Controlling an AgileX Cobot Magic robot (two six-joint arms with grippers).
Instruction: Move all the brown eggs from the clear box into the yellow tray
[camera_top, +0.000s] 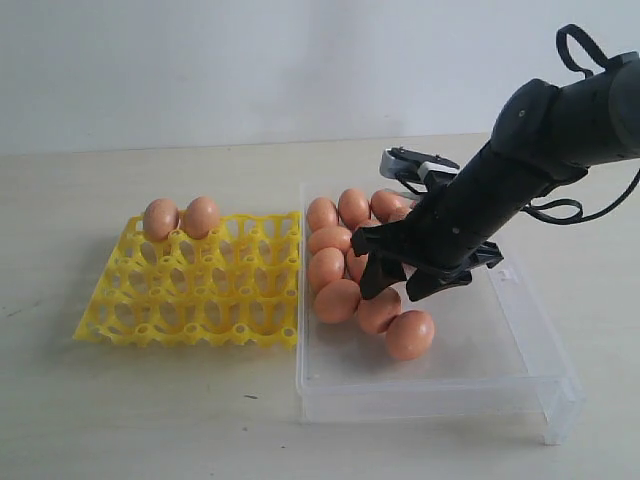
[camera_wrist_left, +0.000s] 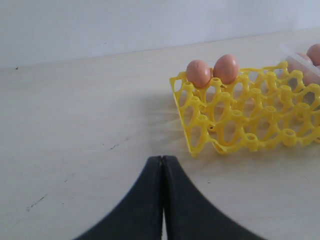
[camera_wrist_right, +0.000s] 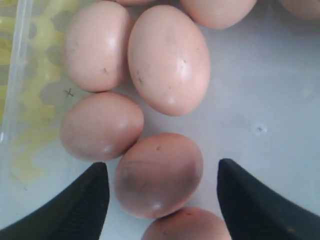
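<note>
1. exterior view: two eggs (camera_top: 160, 218) sit in the tray's (camera_top: 190, 300) back row, at its left corner. many more lie bunched in the box (camera_top: 470, 350) touching the tray's right edge. right gripper (camera_top: 395, 292) hangs low over that bunch.
2. left wrist view: left gripper (camera_wrist_left: 161, 167) has its fingers pressed together, holding nothing, over bare table (camera_wrist_left: 75, 125) near the tray.
3. right wrist view: right gripper's fingers (camera_wrist_right: 85, 205) stand wide apart either side of one egg (camera_wrist_right: 159, 175), seemingly not touching it.

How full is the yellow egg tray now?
Almost empty. Only two brown eggs sit in the yellow tray, side by side in its back row in the exterior view; the rest is bare.
</note>
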